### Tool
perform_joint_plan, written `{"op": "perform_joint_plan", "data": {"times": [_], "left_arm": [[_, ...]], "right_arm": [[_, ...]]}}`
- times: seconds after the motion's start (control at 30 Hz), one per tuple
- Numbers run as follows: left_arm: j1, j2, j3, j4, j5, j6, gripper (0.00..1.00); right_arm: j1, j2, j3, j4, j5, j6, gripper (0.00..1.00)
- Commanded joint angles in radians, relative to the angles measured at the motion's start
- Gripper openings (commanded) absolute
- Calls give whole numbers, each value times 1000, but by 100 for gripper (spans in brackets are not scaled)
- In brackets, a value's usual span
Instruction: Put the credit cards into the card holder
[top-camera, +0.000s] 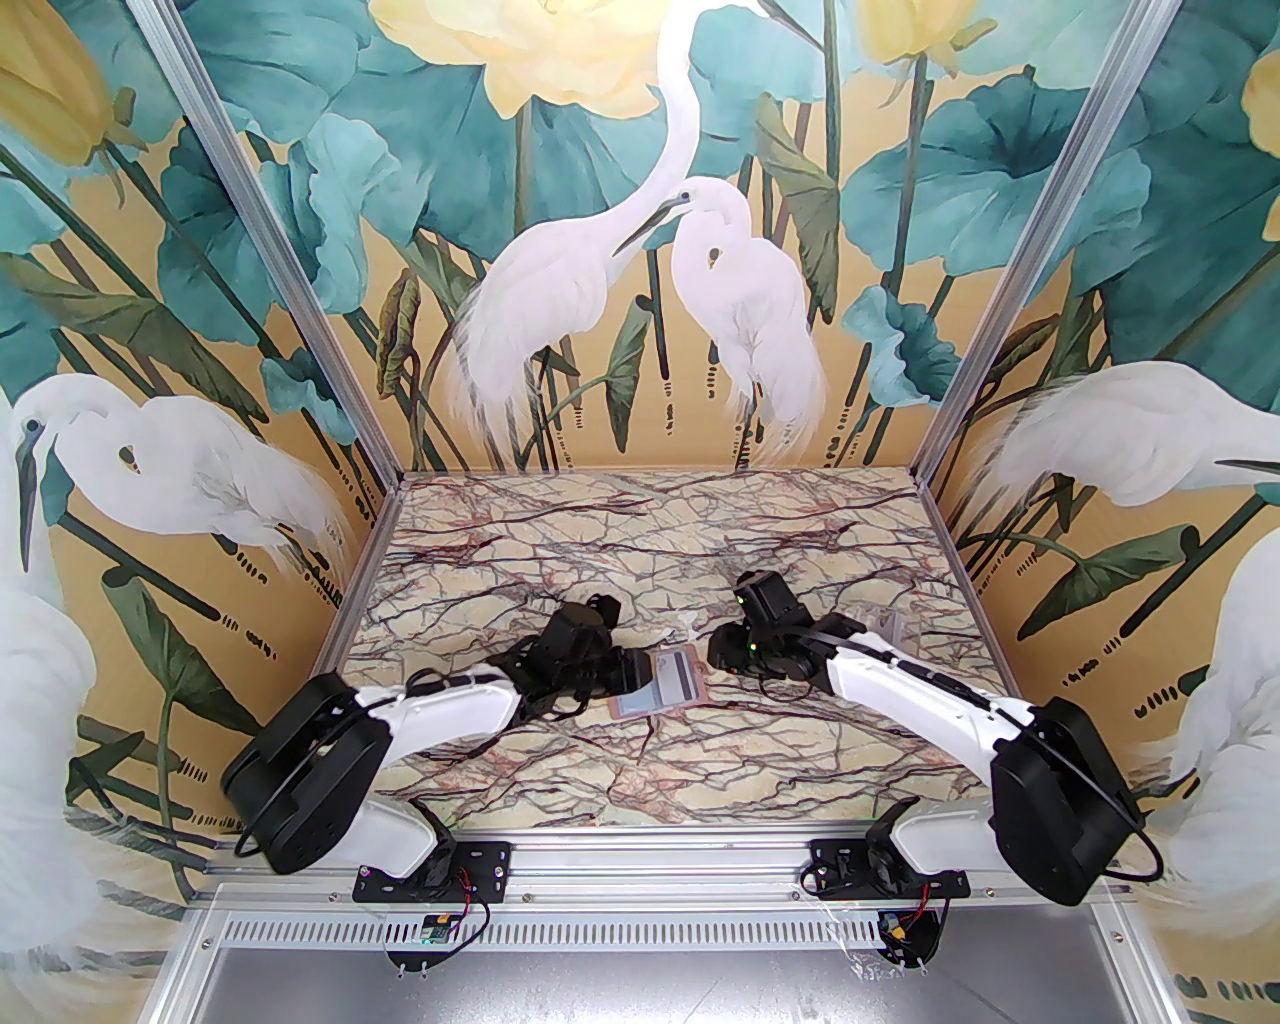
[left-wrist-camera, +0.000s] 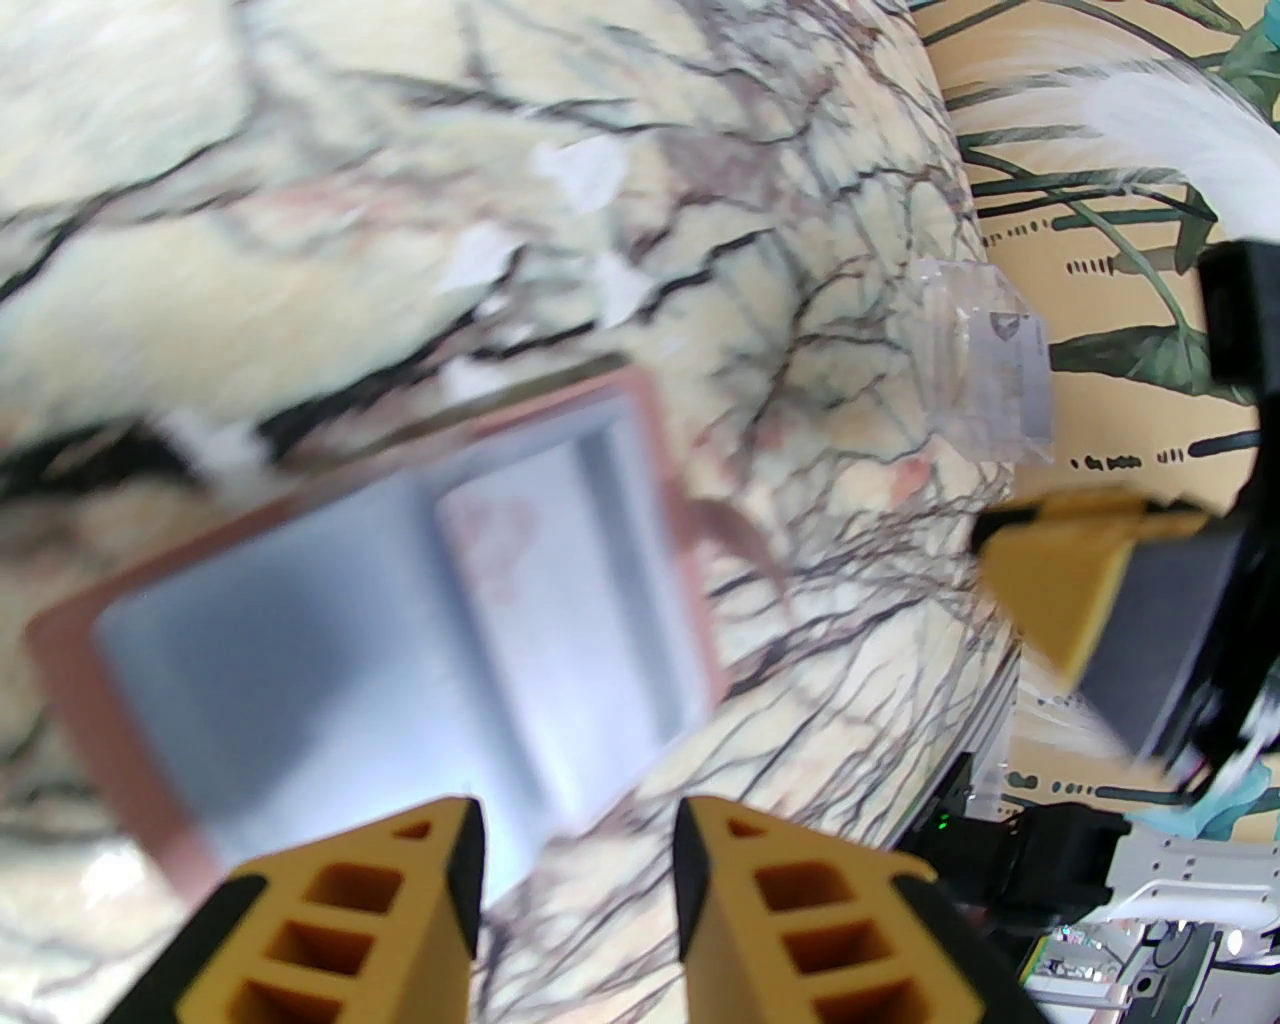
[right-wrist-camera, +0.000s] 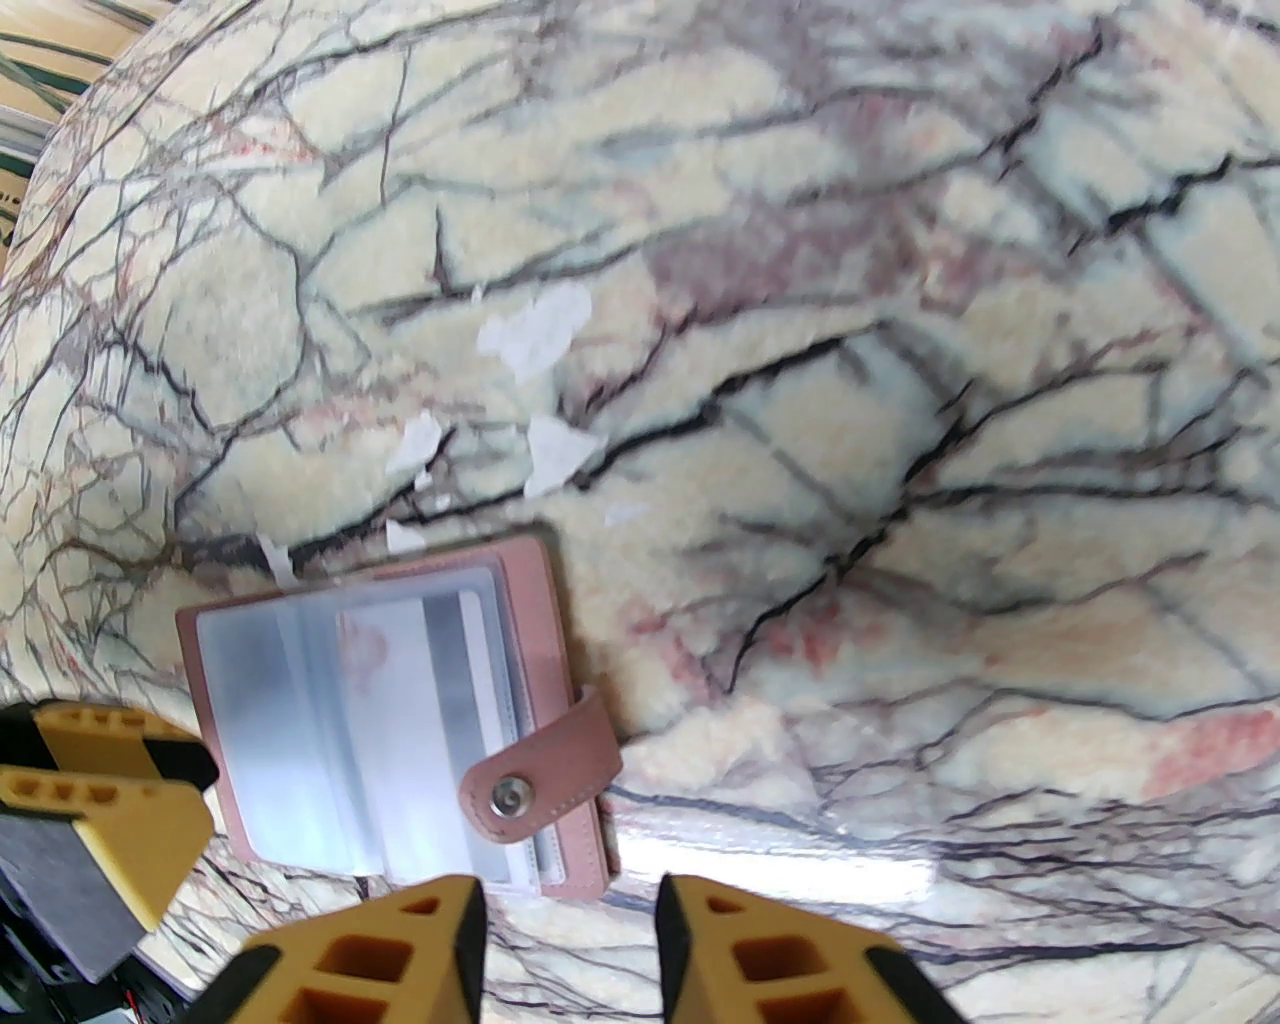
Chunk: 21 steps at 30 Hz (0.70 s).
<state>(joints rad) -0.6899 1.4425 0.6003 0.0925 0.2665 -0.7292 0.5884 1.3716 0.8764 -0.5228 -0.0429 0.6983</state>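
Lying open near the counter's middle, the dusty-pink leather-like card holder has one pale grey-blue credit card in its clear sleeve. Other see-through credit cards sit nearer the right edge. The left hand and the right hand flank the holder, each part-open and empty.

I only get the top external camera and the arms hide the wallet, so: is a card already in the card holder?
Observer: Yes. The right wrist view shows the card holder lying open with a card inside a clear sleeve.
Operator: Is either gripper holding anything?
Observer: No, the left gripper and right gripper are both open and empty.
Operator: Is the tab clear?
Observer: Yes, the snap tab sticks up clear of the sleeves.
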Motion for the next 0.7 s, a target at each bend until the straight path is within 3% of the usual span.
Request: {"op": "perform_joint_plan", "data": {"times": [0.0, 0.37, 0.43, 0.67], "left_arm": [[18, -73, -48, -14, -55, 11, 39], [44, -186, -162, 1, -99, 11, 40], [46, -189, -170, 7, -97, 11, 40], [47, -185, -183, 27, -88, 16, 40]], "right_arm": [[-29, -37, 68, -161, 133, -52, 43], [-380, -104, 191, -433, 373, -129, 54], [-457, -97, 199, -448, 419, -133, 60], [-703, -38, 140, -346, 309, -146, 71]]}}
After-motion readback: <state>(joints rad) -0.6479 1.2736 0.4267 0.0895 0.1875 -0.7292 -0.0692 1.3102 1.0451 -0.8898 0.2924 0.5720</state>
